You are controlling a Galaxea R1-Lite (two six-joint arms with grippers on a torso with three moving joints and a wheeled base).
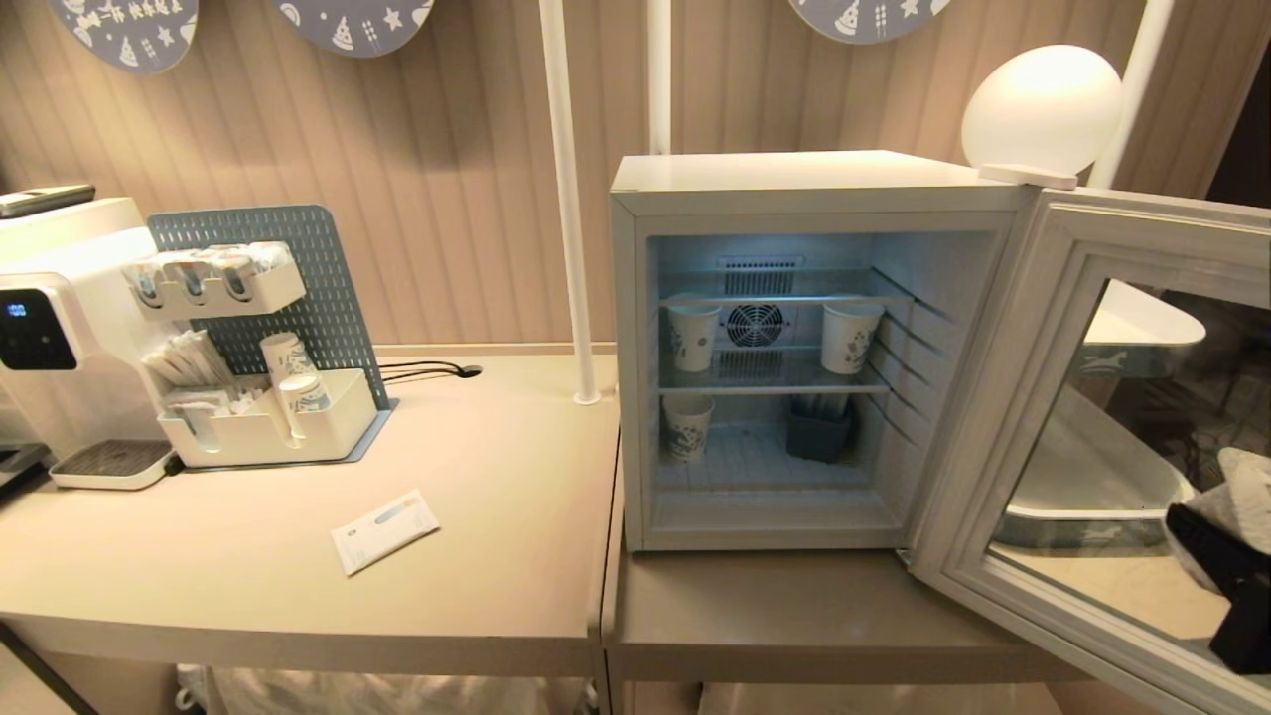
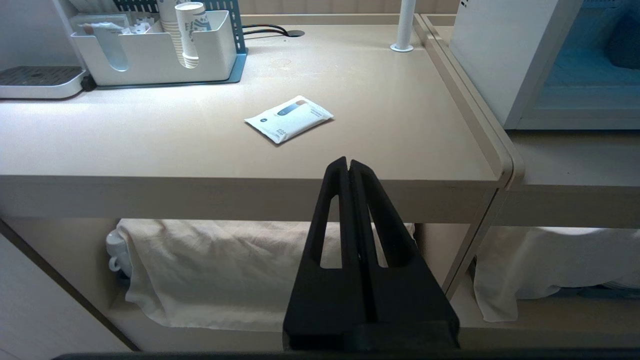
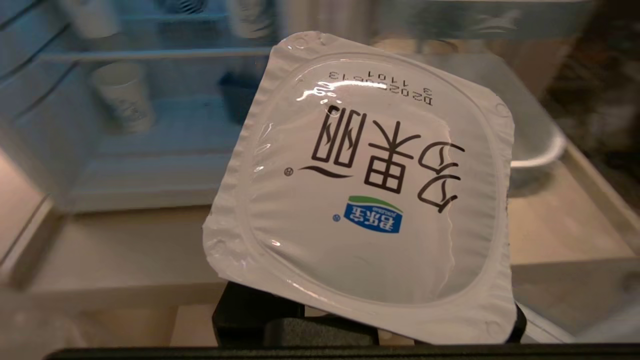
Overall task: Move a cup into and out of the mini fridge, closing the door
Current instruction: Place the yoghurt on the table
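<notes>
Right jaws [image 1: 1216, 556] clamp the cup [image 3: 365, 195] in front of the wide-open door [image 1: 1023, 397]; left jaws [image 2: 348, 167] pressed together.

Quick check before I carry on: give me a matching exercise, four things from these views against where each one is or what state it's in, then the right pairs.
Things:
1. cup
2. door
3. sachet
4. left pincer

Place or state:
A. swung wide open
B. lying flat on the table
C. shut, hanging in front of the table edge
D. gripped in the right pincer, outside the fridge

Pairs: 1-D, 2-A, 3-B, 4-C
</notes>
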